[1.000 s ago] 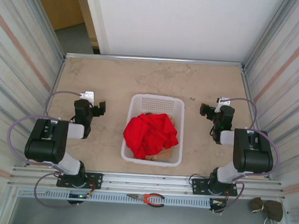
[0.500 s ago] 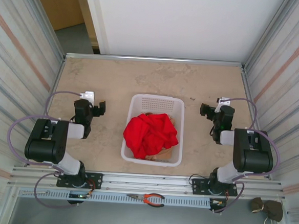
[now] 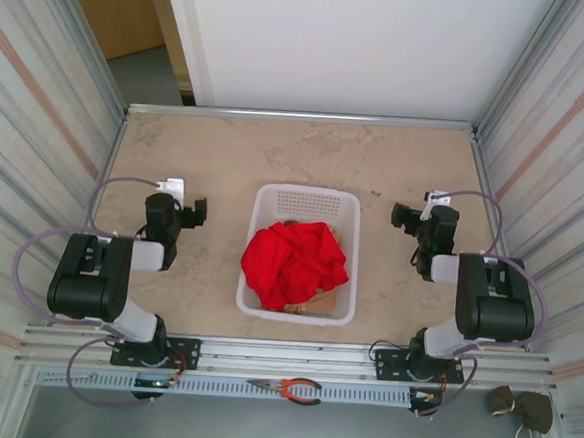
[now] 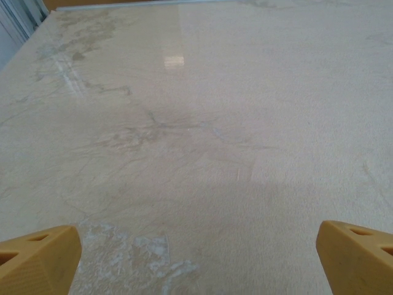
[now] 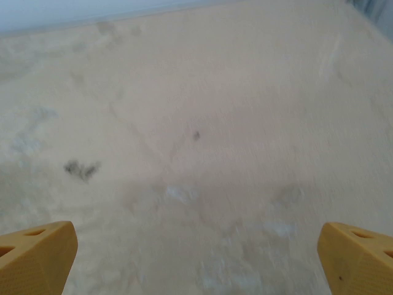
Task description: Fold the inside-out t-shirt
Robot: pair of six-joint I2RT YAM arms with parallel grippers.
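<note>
**A:** From the top camera, where was the t-shirt?

**B:** Crumpled in a red heap inside the basket, filling its middle and near part. A tan cloth showed under it at the basket's near right corner.

**A:** And the arms?

**B:** One on each side of the basket, both well apart from it. The left gripper hung over the table left of the basket. The right gripper hung right of it. Neither touched the basket or the shirt. From above I couldn't tell how their jaws stood.

**A:** Anything else there?

**B:** Pliers with red handles lay on the rail, nearer than the basket.

**A:** What did the left wrist camera give?

**B:** The left gripper was spread wide and released. Its two yellow fingers sat at the bottom corners, with bare marbled table between them and nothing held.

**A:** And the right wrist?

**B:** Much the same, though blurrier. The right gripper was spread wide, with its fingers at the bottom corners. Between them was stained table, and nothing was held.
</note>
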